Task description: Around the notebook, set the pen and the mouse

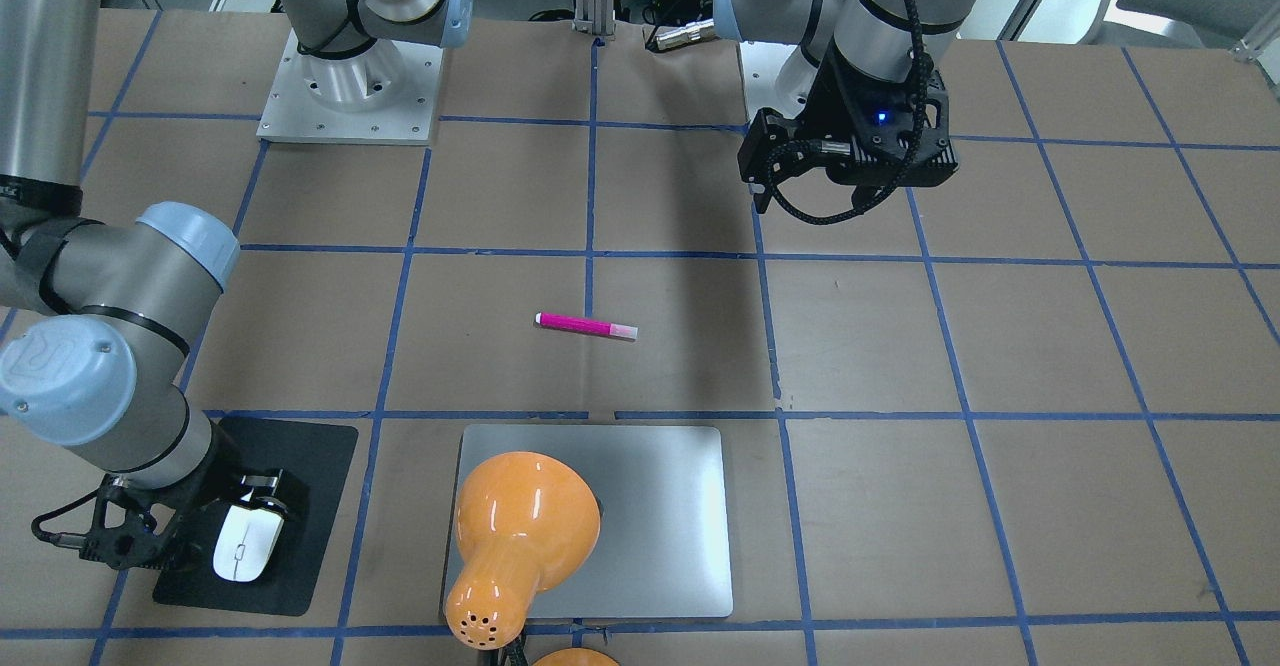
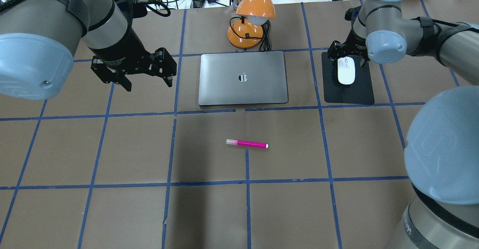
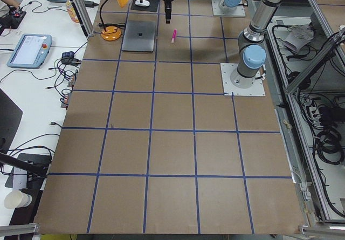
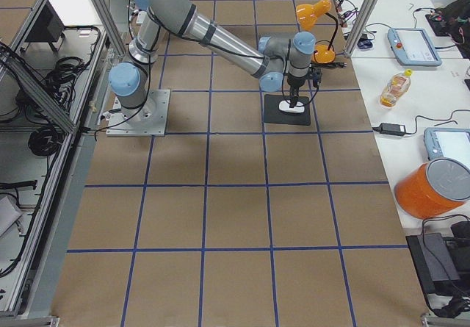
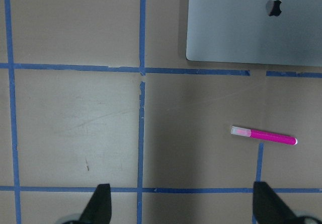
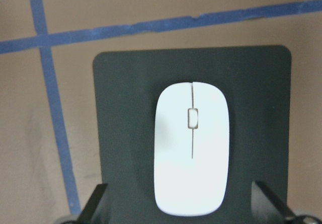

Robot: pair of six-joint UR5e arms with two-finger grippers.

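Beside the notebook (image 2: 243, 77), the right gripper (image 6: 182, 204) hung spread over the mouse (image 6: 191, 148) (seemingly placed); the pen (image 2: 247, 144) next needed pinching by the spread left gripper (image 2: 148, 84).

overhead: rear, downward | front: opposite, steep (both show pen (image 1: 586, 326)) | wrists: close

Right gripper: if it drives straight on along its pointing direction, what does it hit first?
Most likely the mouse. In the wrist view it lies centred ahead of the open right gripper, on the black mat. How high the gripper is above the mouse is unclear.
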